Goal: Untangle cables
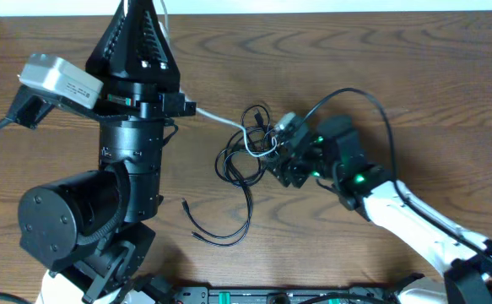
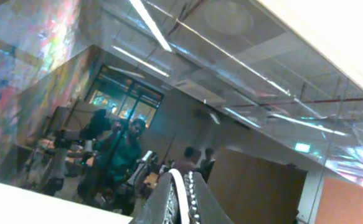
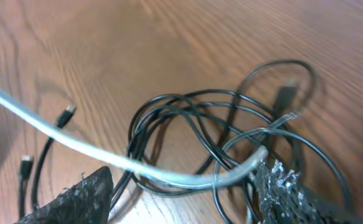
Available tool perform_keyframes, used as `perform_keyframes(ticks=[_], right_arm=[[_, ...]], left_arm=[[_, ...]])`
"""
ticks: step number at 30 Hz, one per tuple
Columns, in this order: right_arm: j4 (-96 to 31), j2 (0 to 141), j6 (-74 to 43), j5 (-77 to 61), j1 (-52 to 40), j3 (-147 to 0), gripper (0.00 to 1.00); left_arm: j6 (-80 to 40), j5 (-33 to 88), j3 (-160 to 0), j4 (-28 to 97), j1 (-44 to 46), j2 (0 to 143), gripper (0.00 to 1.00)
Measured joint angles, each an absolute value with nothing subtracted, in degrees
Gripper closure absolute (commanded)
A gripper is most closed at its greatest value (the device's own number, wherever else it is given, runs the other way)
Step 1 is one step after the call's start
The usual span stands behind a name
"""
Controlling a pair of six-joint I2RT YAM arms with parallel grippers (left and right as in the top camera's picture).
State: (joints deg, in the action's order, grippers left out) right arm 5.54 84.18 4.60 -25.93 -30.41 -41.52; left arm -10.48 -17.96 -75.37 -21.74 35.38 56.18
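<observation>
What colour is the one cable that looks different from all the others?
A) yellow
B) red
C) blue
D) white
D: a single white cable runs across the tangle of black cables.

A shared robotics lab, judging by long ceiling strip lights [image 2: 150, 25], standing people [image 2: 128, 152] among equipment, and a brown wooden desk [image 1: 414, 59].
</observation>
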Motion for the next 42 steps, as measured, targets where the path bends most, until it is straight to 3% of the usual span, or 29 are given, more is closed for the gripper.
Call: perform_keyframes(ticks=[11,13,14,15,16,24,32,38,42], right_arm=[[11.38,85.86,9.52,-18.9,-31.86,-41.5,0.29],[13.28,86.0,9.85,-18.33,-32.03,-41.52,0.35],[14.28,86.21,9.96,-18.26,-32.18,-41.52,0.49],[15.38,86.63,10.39,-18.15,-32.4,-41.52,0.91],[15.88,87.02,10.39,-18.2,-32.58,-41.52,0.99],[19.25,83.96,6.04,-17.67,-32.67,-41.5,0.99],[20.03,61.69,1.34,-17.54,-28.42,-41.5,0.99],[20.08,52.8,0.56,-17.45,-23.38,-41.5,0.99],[19.22,52.53,0.25,-16.32,-19.09,-41.5,0.99]], left_arm=[[-10.48,-18.35,-75.37,-19.92,35.38,56.14,0.93],[-10.48,-18.35,-75.37,-19.9,35.38,56.14,0.92],[-10.48,-18.35,-75.37,-19.9,35.38,56.14,0.93],[-10.48,-18.35,-75.37,-19.9,35.38,56.14,0.92],[-10.48,-18.35,-75.37,-19.86,35.38,56.14,0.93],[-10.46,-18.39,-75.53,-11.92,35.35,56.03,0.92],[-12.91,-21.12,-75.79,9.17,35.38,56.4,0.93],[-17.8,-21.02,-75.77,20.32,35.38,58.85,0.92],[-20.08,-16.34,-75.79,24.8,35.38,61.23,0.76]])
